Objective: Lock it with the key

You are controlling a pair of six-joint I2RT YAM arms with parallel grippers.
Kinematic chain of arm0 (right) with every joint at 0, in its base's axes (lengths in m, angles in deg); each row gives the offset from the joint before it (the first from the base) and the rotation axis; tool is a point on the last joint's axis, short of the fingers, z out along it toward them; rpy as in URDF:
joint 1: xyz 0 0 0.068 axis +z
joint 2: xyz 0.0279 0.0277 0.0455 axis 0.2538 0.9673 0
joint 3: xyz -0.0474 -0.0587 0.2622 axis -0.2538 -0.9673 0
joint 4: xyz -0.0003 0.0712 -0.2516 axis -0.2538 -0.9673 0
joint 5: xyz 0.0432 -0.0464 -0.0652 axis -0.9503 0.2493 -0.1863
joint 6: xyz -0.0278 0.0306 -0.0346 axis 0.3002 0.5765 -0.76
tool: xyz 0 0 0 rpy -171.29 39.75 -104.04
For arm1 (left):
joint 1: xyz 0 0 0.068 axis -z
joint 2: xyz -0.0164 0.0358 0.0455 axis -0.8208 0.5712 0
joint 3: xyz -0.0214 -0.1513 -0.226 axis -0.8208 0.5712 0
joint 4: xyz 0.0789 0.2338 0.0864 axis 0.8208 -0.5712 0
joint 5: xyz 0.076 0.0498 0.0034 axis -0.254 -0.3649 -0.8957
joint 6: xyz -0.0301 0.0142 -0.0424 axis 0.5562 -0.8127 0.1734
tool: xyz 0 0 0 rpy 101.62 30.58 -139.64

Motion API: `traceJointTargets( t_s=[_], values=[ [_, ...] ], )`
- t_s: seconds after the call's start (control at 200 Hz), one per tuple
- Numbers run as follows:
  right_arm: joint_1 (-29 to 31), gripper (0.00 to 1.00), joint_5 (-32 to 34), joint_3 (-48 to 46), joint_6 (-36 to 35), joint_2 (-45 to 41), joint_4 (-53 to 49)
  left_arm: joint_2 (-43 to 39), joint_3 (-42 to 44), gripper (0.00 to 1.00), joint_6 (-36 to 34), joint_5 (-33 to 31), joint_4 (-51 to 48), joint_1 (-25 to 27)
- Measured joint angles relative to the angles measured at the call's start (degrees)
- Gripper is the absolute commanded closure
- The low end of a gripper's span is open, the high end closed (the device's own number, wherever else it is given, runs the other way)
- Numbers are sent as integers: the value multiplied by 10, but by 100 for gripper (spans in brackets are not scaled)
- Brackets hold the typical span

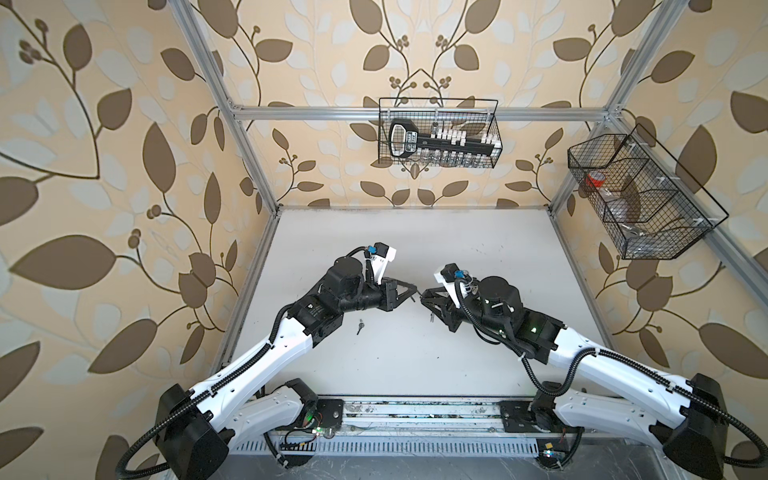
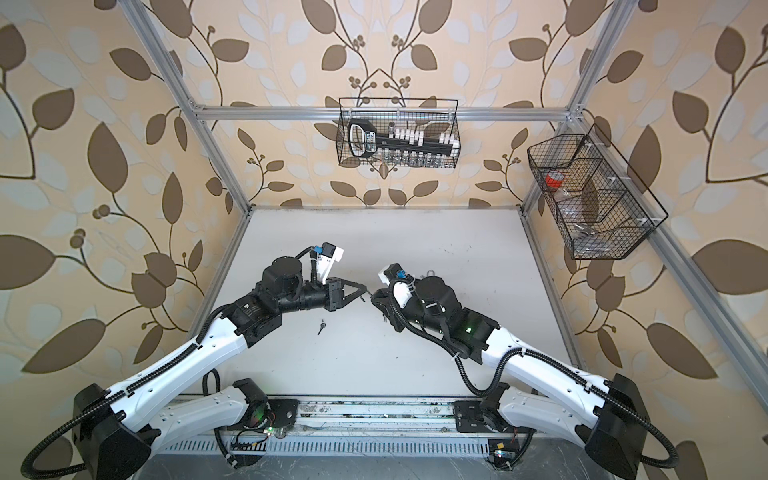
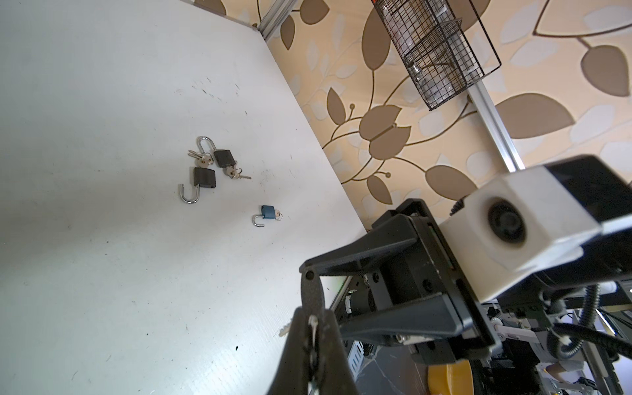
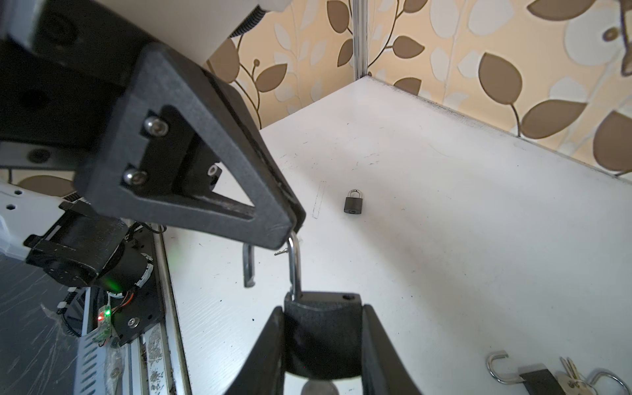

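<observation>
counter (image 1: 415, 245): white, scuffed | back wire basket (image 1: 384, 137): hung on aluminium frame bar (image 1: 311, 111), holds black handled rack with white pieces (image 1: 453, 144) | side wire basket (image 1: 660, 245): divided, red roll (image 1: 596, 179) in rearmost compartment | walls: beige wallpaper (image 1: 104, 166), brown leaves

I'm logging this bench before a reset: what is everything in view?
held padlock: 1, black, shackle open, raised mid-table
closed padlock: 1, black, alone on table
padlock pair: 2, black, side by side on table
keys: several, silver, by that pair
blue padlock: 1, blue, shackle open, near that pair
small item: 1, dark, table left of centre, unidentifiable
wire baskets: 2, black, on frame rails
table: 1, white
left gripper: 1, black, shut on held padlock's shackle
right gripper: 1, black, clamped on held padlock's body
</observation>
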Motion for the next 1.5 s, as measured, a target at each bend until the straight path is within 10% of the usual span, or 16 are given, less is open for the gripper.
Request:
traceJointTargets(
  t_s=[0.07, 0.2, 0.345, 1.499],
  values=[
    [0, 98, 0, 0, 0, -1, 0, 0, 0, 100, 0, 0, 0, 0],
    [0, 51, 0, -3, 0, -7, 4, -3, 0, 100, 1, -5, -1, 0],
    [0, 41, 5, -45, -17, -55, 54, -32, 0, 100, 5, -44, -31, 4],
    [0, 53, -87, -87, -26, 6, 235, -75, -37, 100, 20, -71, -58, 4]
  ],
)
